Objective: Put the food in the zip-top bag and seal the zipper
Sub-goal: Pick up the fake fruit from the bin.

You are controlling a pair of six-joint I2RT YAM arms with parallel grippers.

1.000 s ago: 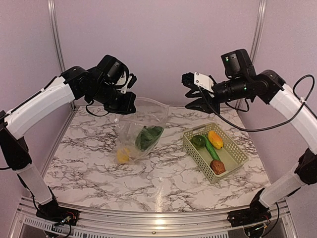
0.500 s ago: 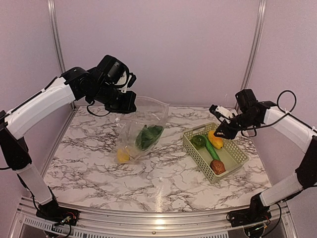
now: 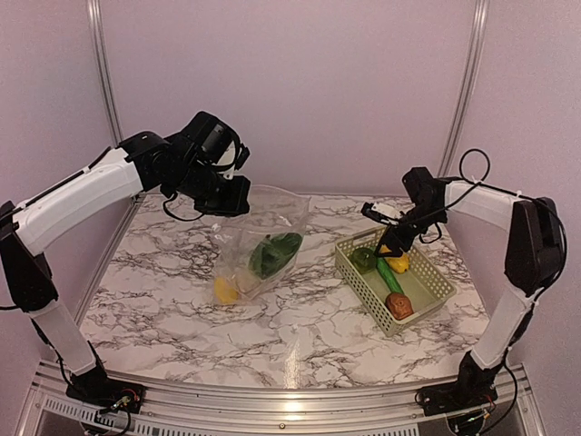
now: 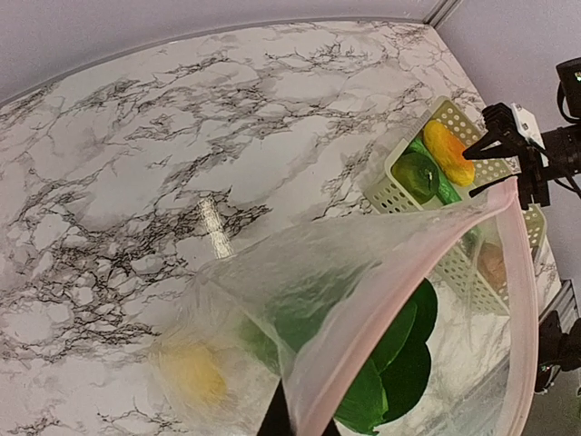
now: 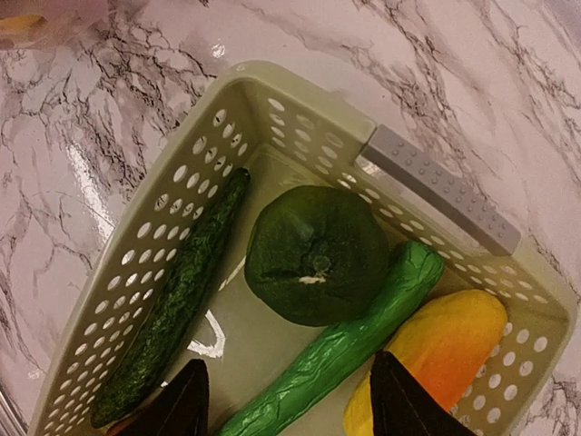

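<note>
Right gripper (image 5: pixel 289 404) spread above basket (image 5: pixel 172 227), zip-top bag (image 4: pixel 363 263) mouth gaping

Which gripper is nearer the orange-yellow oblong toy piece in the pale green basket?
Right. The right gripper hovers open just above the orange-yellow oblong piece; the left gripper is across the table, shut on the clear plastic bag's rim.

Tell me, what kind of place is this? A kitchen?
Probably a robot lab booth, not a kitchen. A left arm and right arm stand at a marble-look table. A metal frame post and plain walls box it in. The vegetables in the basket look like toys.
</note>
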